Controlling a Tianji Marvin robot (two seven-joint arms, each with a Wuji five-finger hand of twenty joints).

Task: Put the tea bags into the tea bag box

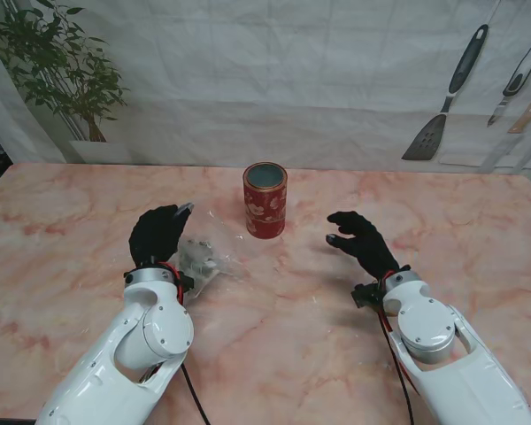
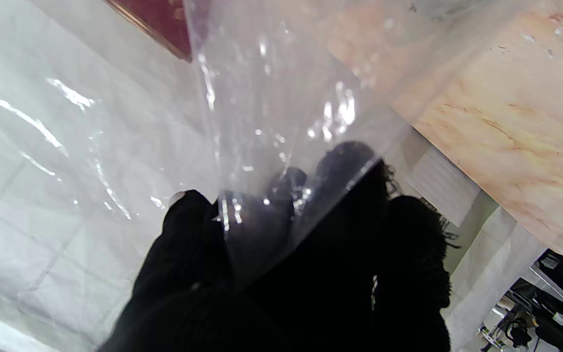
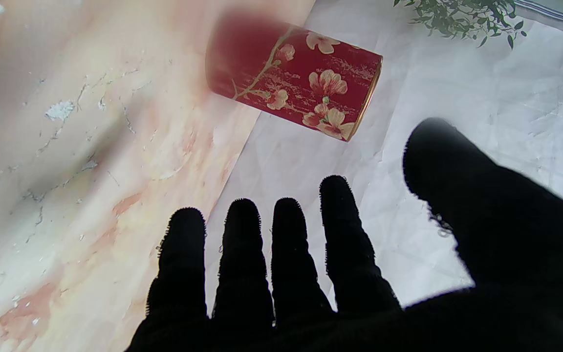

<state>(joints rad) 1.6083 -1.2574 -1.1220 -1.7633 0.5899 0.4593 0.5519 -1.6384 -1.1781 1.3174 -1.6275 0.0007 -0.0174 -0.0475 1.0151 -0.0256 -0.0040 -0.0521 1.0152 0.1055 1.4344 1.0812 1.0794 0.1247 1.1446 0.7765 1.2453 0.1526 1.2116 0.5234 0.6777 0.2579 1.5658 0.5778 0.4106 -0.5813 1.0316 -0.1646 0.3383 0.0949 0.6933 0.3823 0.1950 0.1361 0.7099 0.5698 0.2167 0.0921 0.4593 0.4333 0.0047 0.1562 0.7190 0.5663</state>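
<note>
Standing upright at the middle of the pink marbled worktop, the red cylindrical tea bag box, printed with pale blossoms and open at its top, lies between the two black-gloved hands and touches neither. The left robot hand pinches a clear, crinkled, glossy plastic bag just beside the box on its left. The right robot hand hovers released, fingers spread, holding nothing.

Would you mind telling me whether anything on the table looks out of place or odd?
Nothing stands out. The red tin stands upright with its top open, the left hand pinches a clear plastic bag, and the right hand is open.
</note>
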